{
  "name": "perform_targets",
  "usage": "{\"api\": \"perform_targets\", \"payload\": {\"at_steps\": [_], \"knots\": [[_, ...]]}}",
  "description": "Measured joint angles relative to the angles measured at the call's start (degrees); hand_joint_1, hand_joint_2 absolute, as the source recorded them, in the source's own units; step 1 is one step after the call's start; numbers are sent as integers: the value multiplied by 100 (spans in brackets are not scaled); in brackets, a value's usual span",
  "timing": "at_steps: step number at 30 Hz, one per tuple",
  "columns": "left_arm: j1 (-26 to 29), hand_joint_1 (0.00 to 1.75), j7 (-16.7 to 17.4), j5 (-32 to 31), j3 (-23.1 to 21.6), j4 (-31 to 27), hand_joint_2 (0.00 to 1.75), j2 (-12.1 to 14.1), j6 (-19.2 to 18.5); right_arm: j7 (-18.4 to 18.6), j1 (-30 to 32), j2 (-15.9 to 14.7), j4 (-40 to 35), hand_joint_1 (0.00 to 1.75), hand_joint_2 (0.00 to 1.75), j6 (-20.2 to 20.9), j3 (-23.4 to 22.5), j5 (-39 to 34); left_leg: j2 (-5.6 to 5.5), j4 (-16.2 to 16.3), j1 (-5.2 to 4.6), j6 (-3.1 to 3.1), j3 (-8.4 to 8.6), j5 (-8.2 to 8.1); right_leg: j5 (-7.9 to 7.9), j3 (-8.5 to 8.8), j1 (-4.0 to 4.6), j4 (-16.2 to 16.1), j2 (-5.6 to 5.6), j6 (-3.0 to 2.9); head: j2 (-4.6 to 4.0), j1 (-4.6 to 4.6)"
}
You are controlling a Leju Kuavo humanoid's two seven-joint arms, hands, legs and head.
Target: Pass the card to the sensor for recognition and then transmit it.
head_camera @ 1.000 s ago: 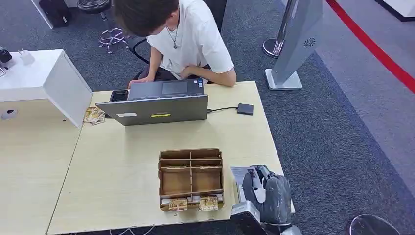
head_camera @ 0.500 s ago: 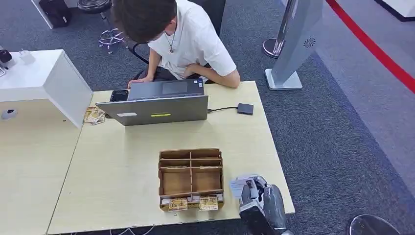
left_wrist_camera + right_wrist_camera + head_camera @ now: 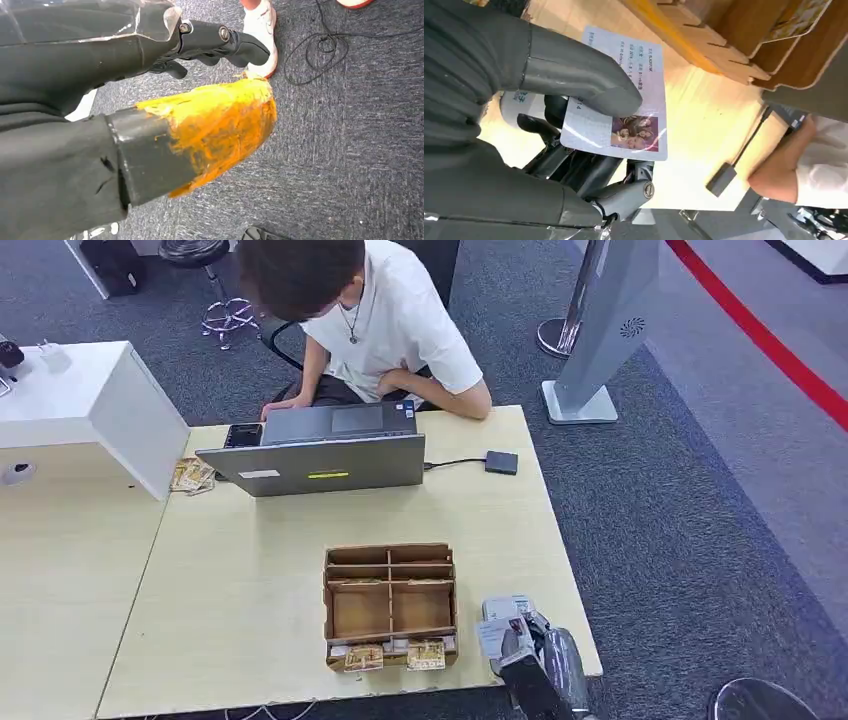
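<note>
Left hand [image 3: 210,100] hangs over carpet, nothing in it; fingers curled or apart, cannot tell. Wooden organiser [image 3: 390,605] sits mid-table. Just right of it, near table's front right corner, your right hand [image 3: 535,655] pinches card [image 3: 621,102], thumb [image 3: 589,80] on top face, fingers beneath. Expect card light, thin, stiff, glossy, so probably slippery: keep pinch flat on faces, near one end, text end free. Sensor [image 3: 501,462] lies close under card and hand, at table's front right.
</note>
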Motion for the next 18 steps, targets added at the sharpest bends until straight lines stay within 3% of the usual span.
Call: {"api": "perform_targets", "payload": {"at_steps": [18], "knots": [[0, 0, -7, 0, 0, 0, 0, -2, 0, -39, -134, 61, 416, 175, 175, 2, -217, -63, 0, 0, 0, 0, 0, 0, 0, 0, 0, 0, 0, 0, 0, 0]]}}
